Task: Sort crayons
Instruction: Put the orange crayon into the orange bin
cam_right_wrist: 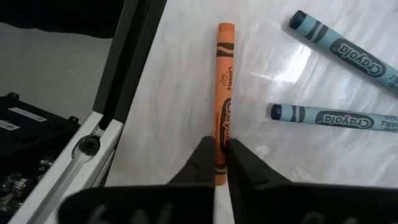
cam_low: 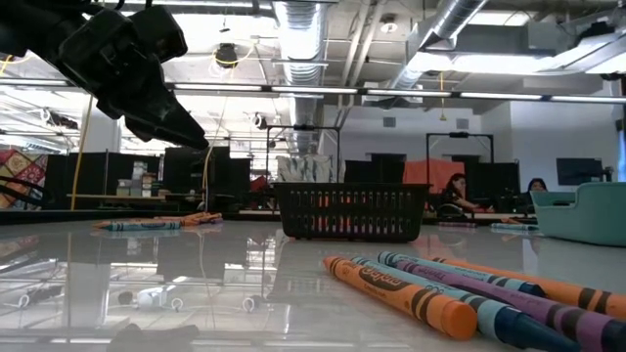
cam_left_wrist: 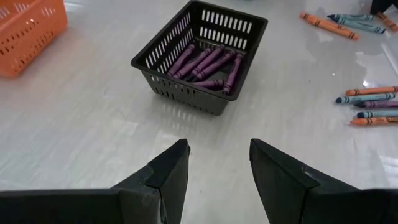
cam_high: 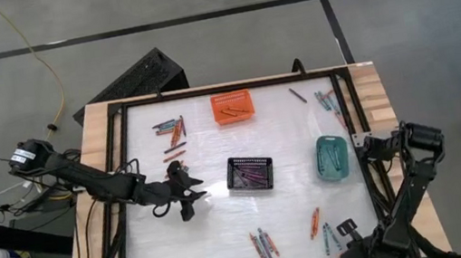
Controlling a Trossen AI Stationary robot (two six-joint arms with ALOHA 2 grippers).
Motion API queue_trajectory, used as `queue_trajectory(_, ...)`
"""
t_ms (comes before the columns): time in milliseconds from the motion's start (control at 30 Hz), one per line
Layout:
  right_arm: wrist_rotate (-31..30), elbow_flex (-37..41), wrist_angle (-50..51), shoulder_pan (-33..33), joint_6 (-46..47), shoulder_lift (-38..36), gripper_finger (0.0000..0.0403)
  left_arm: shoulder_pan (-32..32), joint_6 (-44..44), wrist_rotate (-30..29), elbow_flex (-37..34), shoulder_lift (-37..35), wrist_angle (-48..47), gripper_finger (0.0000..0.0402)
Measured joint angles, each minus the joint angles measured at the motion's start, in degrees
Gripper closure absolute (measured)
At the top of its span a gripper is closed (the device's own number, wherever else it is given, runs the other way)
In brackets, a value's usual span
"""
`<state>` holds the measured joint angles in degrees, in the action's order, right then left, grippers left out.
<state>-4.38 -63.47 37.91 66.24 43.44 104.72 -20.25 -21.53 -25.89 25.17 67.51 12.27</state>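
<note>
Orange crayon, paper-wrapped cylinder, lying on glossy white table beside black frame rail, long axis pointing straight away from right gripper, seemingly pinched at near end. Left gripper parted, facing slotted black basket.

From my left wrist cam I've got the left gripper hanging over bare white table, fingers spread apart with nothing between them. Just ahead sits the black basket with a bunch of purple crayons lying in it. An orange basket pokes in at the corner, well apart. Loose orange and teal crayons lie scattered to the right of the black basket.
</note>
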Motion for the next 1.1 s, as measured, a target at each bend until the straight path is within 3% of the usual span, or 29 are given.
queue_trajectory(300,2.7,-0.7,0.2,-0.5,0.2,-0.1,0.0400,0.0,0.8,0.3,0.0,0.0,0.0,0.0242)
queue_trajectory(633,3.4,-9.4,3.4,-3.6,-3.6,0.0,0.0402,0.0,0.6,4.6,0.2,0.0,-1.9,0.0242)
queue_trajectory(833,-0.7,-14.5,5.6,-8.1,-7.1,0.0,0.0402,0.0,0.8,5.1,0.2,0.0,-2.6,0.0242)
queue_trajectory(1100,-10.4,-18.2,7.1,-17.4,-13.6,-0.1,0.0403,0.0,2.2,4.2,0.2,0.0,-2.6,0.0242)
